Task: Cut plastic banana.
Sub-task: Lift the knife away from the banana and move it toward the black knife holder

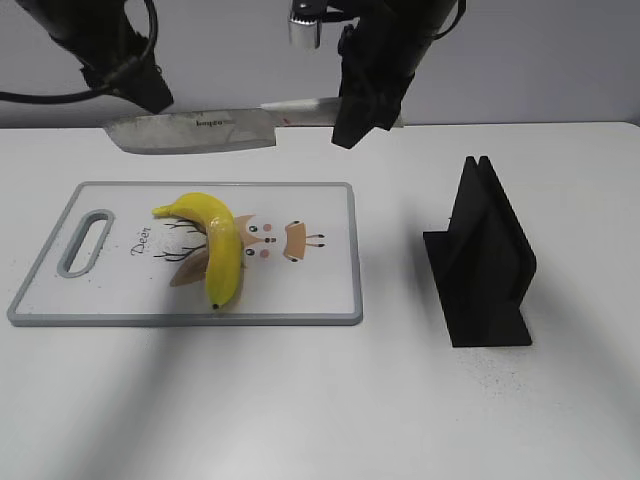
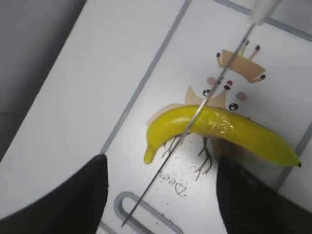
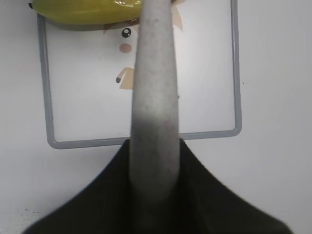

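Observation:
The plastic banana point(image 1: 222, 248) lies whole on the white cutting board point(image 1: 320, 290), left of its middle; it also shows in the left wrist view point(image 2: 229, 129) and at the top of the right wrist view point(image 3: 83, 10). My right gripper point(image 1: 362, 108) is shut on the grey handle point(image 3: 155, 117) of a knife. The knife blade point(image 1: 195, 131) hangs level in the air behind and above the board; its thin edge point(image 2: 195, 116) crosses over the banana in the left wrist view. My left gripper point(image 2: 158, 195) is open and empty, high above the board's handle end.
The board has a grey rim, a handle slot point(image 1: 88, 240) at its left end and a deer drawing. A black knife stand point(image 1: 485, 255) stands on the white table right of the board.

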Controlling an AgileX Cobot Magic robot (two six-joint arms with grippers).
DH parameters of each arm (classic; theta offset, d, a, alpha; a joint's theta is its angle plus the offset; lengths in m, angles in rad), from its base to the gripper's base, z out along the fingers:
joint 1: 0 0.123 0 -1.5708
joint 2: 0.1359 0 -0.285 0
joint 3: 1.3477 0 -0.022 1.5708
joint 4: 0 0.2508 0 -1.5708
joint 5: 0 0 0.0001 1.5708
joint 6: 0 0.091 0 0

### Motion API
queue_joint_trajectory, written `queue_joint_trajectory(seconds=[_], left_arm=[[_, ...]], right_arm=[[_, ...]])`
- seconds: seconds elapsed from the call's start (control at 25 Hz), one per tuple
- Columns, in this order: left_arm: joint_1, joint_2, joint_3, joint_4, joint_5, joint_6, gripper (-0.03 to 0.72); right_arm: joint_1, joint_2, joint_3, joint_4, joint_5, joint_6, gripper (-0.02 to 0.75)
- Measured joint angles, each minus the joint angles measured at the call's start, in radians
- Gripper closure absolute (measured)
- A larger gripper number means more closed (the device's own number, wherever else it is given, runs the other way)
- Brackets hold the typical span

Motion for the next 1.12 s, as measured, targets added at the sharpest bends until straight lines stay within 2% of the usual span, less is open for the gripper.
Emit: queue_joint_trajectory(seconds=[0.24, 0.44, 0.64, 0.88, 1.12], left_arm=[[0.039, -0.100, 0.000, 0.096, 0.056, -0.280, 0.039], [0.105, -0.160, 0.000, 0.104, 0.203, -0.487, 0.056], [0.183, -0.184, 0.001, 0.118, 0.226, -0.639, 0.087], [0.228, -0.252, 0.071, 0.134, 0.226, -0.701, 0.096], [0.230, -0.395, 0.257, 0.138, 0.228, -0.704, 0.097]], right_arm=[[0.000, -0.105, 0.062, -0.026, 0.001, 0.156, 0.577], [0.000, -0.193, 0.083, -0.067, 0.002, 0.405, 0.577], [0.000, -0.260, 0.083, -0.075, 0.002, 0.608, 0.577], [0.000, -0.350, 0.120, -0.136, 0.004, 0.898, 0.577], [0.000, -0.508, 0.308, -0.147, 0.004, 1.069, 0.577]])
